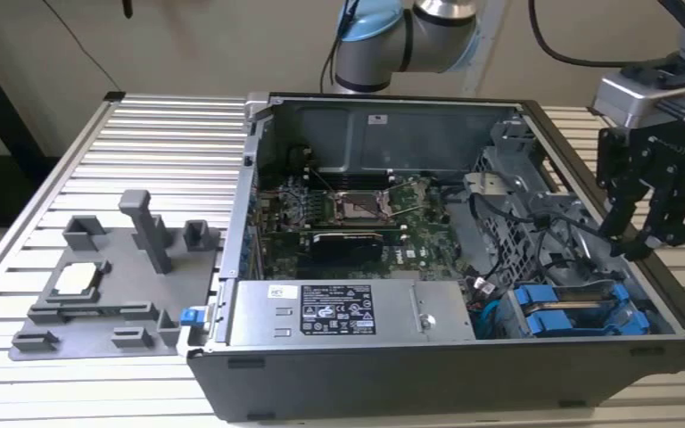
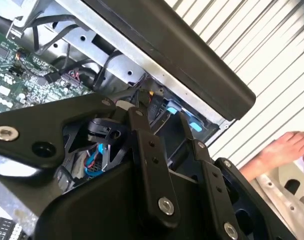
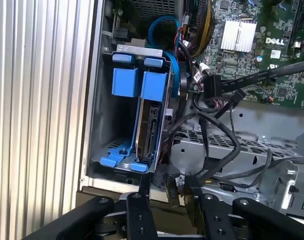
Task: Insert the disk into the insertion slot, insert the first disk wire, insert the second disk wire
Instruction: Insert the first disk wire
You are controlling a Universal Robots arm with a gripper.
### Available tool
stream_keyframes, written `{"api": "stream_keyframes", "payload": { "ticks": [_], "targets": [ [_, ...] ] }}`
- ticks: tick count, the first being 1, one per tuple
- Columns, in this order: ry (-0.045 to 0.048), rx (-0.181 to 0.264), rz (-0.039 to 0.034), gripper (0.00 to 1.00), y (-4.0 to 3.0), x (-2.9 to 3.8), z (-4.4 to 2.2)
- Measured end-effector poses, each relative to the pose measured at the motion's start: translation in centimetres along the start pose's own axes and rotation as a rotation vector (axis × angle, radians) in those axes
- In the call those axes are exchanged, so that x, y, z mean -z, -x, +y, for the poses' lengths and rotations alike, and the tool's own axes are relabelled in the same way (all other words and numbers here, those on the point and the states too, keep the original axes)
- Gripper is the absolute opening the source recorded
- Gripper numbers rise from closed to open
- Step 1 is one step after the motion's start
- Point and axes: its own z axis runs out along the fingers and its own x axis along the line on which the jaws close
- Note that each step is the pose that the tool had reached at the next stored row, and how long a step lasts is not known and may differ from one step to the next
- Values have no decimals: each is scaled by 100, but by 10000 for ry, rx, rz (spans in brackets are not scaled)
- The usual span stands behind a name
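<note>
**At the drive bay: disk seated, gripper parted**

Near the corner of the black computer case [image 1: 438, 383] at the exterior view's right, we see 2 bright blue carriers standing side by side in the insertion slot [image 3: 105, 125], a grey sheet-metal bay. In the first wrist view, the disk [image 3: 150, 127] sits on edge inside 1 of these carriers, a narrow edge toward the camera, next to the other carrier [image 3: 124, 82]. The gripper [image 1: 640, 242] hangs just above the case's side wall, close to the bay but apart from the disk. In both wrist views its 2 black fingers [image 3: 141, 210] stand moderately apart, and in the second wrist view we see blue plastic through the gap. A small dark connector [image 3: 172, 194] lies between the fingertips in the first wrist view; we cannot tell whether it touches either. Black wires [image 3: 198, 104] trail over the perforated bracket [image 3: 257, 145] beside the bay. A labelled power-supply box [image 1: 331, 312] lies next to the bay, and a person's hand [image 2: 282, 150] shows beyond the case, over the ribbed table [image 1: 140, 152].
</note>
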Motion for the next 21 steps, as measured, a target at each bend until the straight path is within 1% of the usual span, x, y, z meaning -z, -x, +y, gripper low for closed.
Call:
{"api": "stream_keyframes", "payload": {
  "ticks": [1,3,6,7,8,9,10,11,12,13,15,17,19,21],
  "targets": [
    [0,8,8,41,12,0,-7],
    [4,30,48,41,30,-1,-19],
    [15,70,151,41,42,-4,-30],
    [20,83,188,41,44,-7,-31],
    [27,94,244,41,46,-7,-31],
    [36,105,314,41,49,-8,-32],
    [43,113,370,39,51,-9,-33],
    [49,117,407,39,53,-10,-33],
    [53,119,431,32,54,-11,-33],
    [56,122,453,25,54,-11,-33],
    [59,124,478,25,55,-10,-33],
    [60,124,483,25,54,-10,-33],
    [60,124,485,19,55,-11,-33],
    [60,124,486,19,55,-11,-33]
  ]
}}
